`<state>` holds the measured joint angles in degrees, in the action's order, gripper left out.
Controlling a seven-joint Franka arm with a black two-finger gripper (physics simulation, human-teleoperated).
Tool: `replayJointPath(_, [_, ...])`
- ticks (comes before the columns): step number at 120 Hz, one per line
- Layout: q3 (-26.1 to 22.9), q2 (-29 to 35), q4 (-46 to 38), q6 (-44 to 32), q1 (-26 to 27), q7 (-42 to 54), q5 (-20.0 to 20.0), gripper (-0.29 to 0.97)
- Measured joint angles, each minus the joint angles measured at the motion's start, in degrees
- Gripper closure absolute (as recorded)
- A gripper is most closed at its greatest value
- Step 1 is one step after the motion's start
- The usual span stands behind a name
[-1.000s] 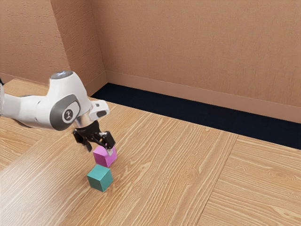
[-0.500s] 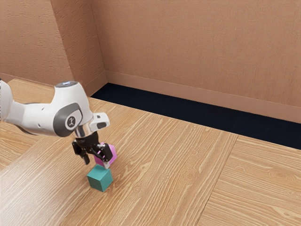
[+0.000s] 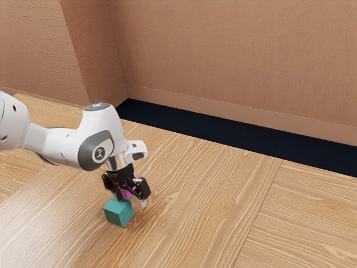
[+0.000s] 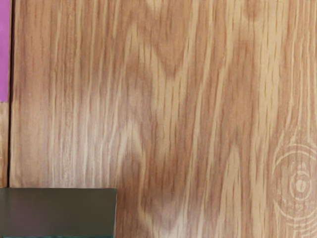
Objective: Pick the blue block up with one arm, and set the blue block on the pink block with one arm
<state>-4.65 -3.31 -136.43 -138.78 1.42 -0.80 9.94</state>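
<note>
Nothing of the task is finished yet, as far as the views show. The small teal-blue cube, the blue block (image 3: 118,212), sits flat on the light wooden plank table (image 3: 223,195), near the front and toward the exterior view's left. No finger touches it. The small magenta-pink cube, the pink block (image 3: 129,190), lies just beyond it, close to or touching its far side, and is mostly hidden behind the claw. The black two-finger gripper (image 3: 131,196) on the white arm (image 3: 67,148) hangs low, just above and slightly behind the blue block. Its fingers are spread apart and grip nothing. In the wrist view the blue block (image 4: 57,210) is a dark slab under the hand, with a strip of the pink block (image 4: 4,49) farther off. The whole job seems to remain: centring over the blue block, closing on it, lifting it, and setting it on the pink one.
</note>
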Motion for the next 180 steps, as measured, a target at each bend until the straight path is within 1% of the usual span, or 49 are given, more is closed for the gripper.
replayJointPath(8, [-0.01, 0.51, 0.00, -0.02, -0.55, -0.66, -0.10, 0.00])
replayJointPath(20, [0.07, 2.94, -0.27, 0.49, -1.24, -1.53, -0.48, 0.00])
replayJointPath(31, [0.14, 3.56, -0.43, 1.08, -1.82, -2.22, -1.01, 0.00])
replayJointPath(50, [0.16, 3.37, -0.67, 1.61, -2.87, -3.23, -1.85, 0.00])
replayJointPath(71, [0.05, 1.72, -0.70, 0.69, -3.86, -3.84, -2.34, 0.00])
replayJointPath(112, [0.08, 0.85, -0.70, -1.24, -0.28, -2.95, -2.46, 0.00])
replayJointPath(151, [0.24, 1.00, -0.86, -1.58, -1.77, -2.16, -2.47, 0.00])
replayJointPath(180, [0.24, 0.67, -1.28, -1.74, -1.34, -1.58, -2.53, 0.00])
